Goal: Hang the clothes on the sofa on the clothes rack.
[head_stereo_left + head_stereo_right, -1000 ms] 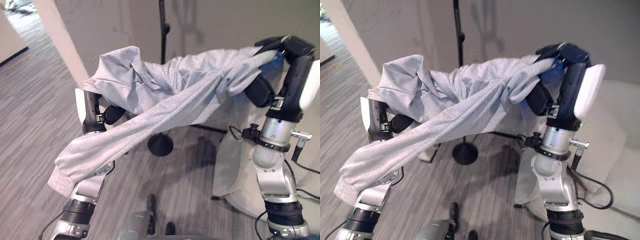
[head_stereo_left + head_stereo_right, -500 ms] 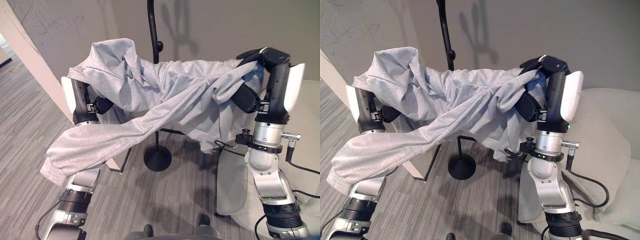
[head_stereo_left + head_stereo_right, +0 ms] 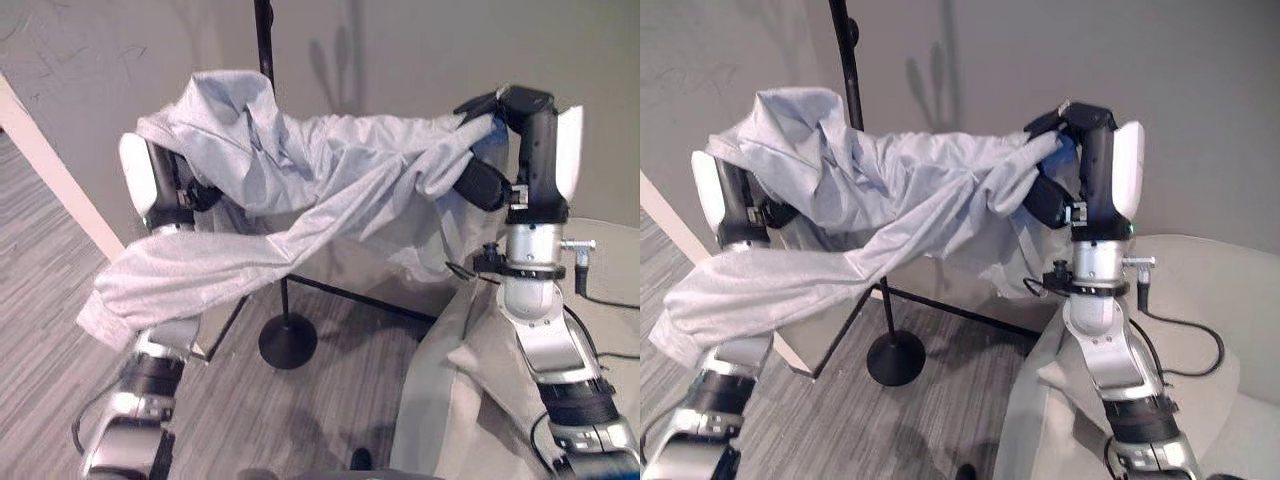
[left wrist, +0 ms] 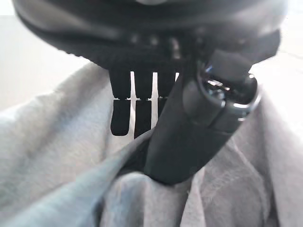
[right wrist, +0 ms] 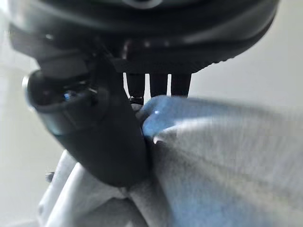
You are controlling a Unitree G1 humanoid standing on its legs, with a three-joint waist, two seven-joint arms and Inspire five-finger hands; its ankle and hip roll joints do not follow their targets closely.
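Garment (image 3: 330, 190), a light grey long-sleeved top, hangs stretched between both raised hands across the middle of the head views, one sleeve drooping to the lower left. The right hand (image 3: 505, 105), at upper right, has its fingers and thumb curled over a bunched edge of the cloth, and its wrist view shows the thumb (image 5: 102, 137) pressing fabric against the fingers. The left hand (image 4: 189, 127) is pinching cloth too, thumb set against a fold, though in the head views the fabric covers only part of it.

The clothes rack (image 3: 265, 25), a black pole on a round base (image 3: 288, 340), stands just behind the cloth, left of centre. To hang it well, I judge both hands should lift the span above a hook, keep it taut, and mind the dangling sleeve snagging the pole.
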